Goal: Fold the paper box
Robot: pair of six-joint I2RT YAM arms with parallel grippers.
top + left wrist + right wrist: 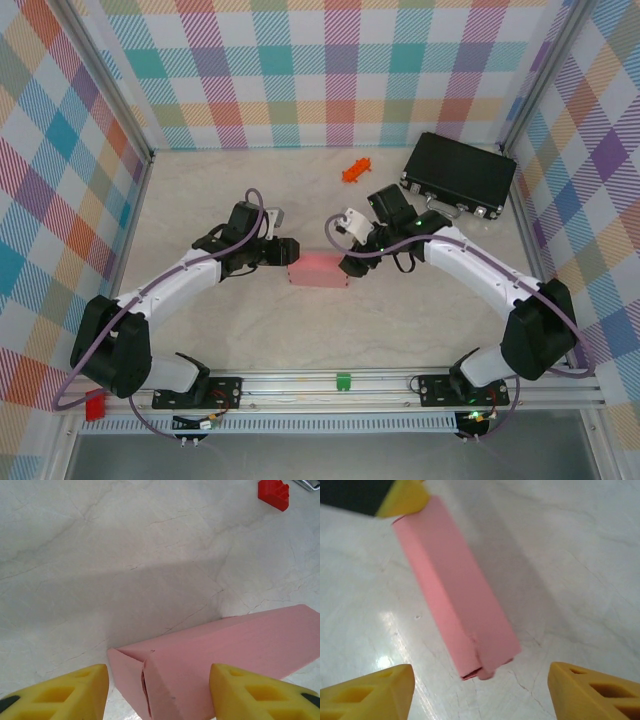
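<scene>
**Pink box held up by the left pincer at mid-desk**

The paper box [318, 270] is held up above the pale, marble-patterned desk [420, 330], near its middle. It is folded into a long, slim rectangular shape. From above, its long axis runs roughly left to right, with one arm at each end.

The left pincer [289, 254] is at the box's left end. In the left wrist view that end sits between the two yellow fingers [65, 692]. The end flap shows a slightly gaping seam. A sliver of bare desk is visible between the left-hand finger and the box's corner. The other finger overlaps the box's long side, and whether it presses on the cardboard cannot be told. The jaws stand partly apart, straddling the end. In the right wrist view, one yellow finger of this pincer sits against the far top corner of the box.

The right pincer [352, 265] is at the box's right end. In its wrist view the two fingers [370, 695] are spread wide at the lower corners of the frame. The box's near end lies between and just beyond them, apart from both. This pincer holds nothing and touches nothing. The near end's flaps are not flush: a short slit shows and the lower edge looks uneven.

Well behind the box, a black case [458, 175] lies near the back right corner. A small red object [357, 169] sits just to its left.
</scene>
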